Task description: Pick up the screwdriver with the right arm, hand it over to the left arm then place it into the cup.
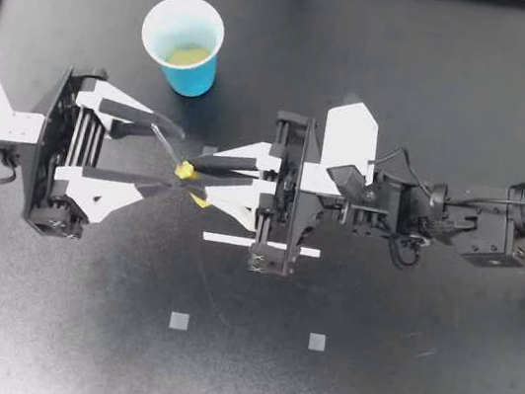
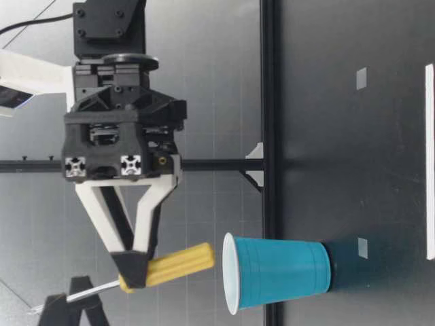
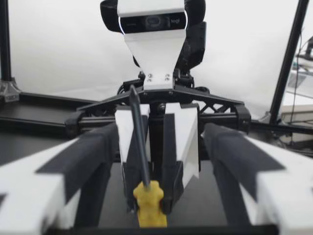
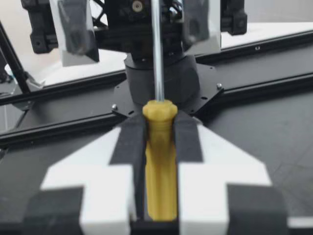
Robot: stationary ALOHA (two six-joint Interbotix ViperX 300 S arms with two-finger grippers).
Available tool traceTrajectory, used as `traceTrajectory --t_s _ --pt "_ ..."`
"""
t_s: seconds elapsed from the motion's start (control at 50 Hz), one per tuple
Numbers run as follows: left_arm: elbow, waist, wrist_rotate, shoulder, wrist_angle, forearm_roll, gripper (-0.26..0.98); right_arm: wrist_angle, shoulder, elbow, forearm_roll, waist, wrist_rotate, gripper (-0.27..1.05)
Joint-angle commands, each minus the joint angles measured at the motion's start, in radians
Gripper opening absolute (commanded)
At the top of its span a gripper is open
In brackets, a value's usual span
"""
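Right gripper pinches screwdriver by its yellow ribbed handle, mid-air, near the cup. Left gripper spread around the thin steel shaft. Prob light, stiff; shaft looks slippery, so left should clamp close to the handle.

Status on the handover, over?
Right gripper shut on yellow-handled metal screwdriver, in mid-air. Left gripper open, fingers either side of it. Blue plastic cup upright, nothing in the way.
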Motion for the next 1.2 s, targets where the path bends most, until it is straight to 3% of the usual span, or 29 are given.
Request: traceTrajectory --t_s 0.0,0.22,0.32,0.5,0.68,0.76,0.94,1.18 --pt "-0.023 0.002 -0.002 0.002 -0.009 0.003 0.52 -0.012 -0.015 -0.025 0.002 -0.009 -0.002 0.04" --pt "-0.025 0.002 0.0 0.003 -0.009 0.002 0.14 -0.011 -0.015 -0.023 0.0 -0.009 0.0 0.04" --pt "-0.023 0.002 -0.002 0.003 -0.009 0.0 0.05 -0.009 -0.015 -0.023 0.002 -0.012 0.006 0.05" --pt "-0.02 0.002 -0.002 0.003 -0.009 0.0 0.04 -0.009 -0.02 -0.021 0.002 -0.015 0.008 0.2" --pt "-0.017 0.002 0.011 0.003 -0.009 -0.002 0.05 -0.008 -0.018 -0.021 0.008 -0.02 0.009 0.64" --pt "-0.014 0.005 0.025 0.0 -0.006 -0.005 0.05 -0.008 -0.028 -0.017 0.009 -0.02 0.005 0.77" --pt "0.031 0.06 0.109 -0.028 0.0 -0.06 0.05 -0.008 -0.1 0.037 0.011 -0.025 0.005 0.75" --pt "0.063 0.195 0.288 -0.043 0.0 -0.216 0.05 -0.017 -0.23 0.141 0.017 -0.025 0.008 0.75"
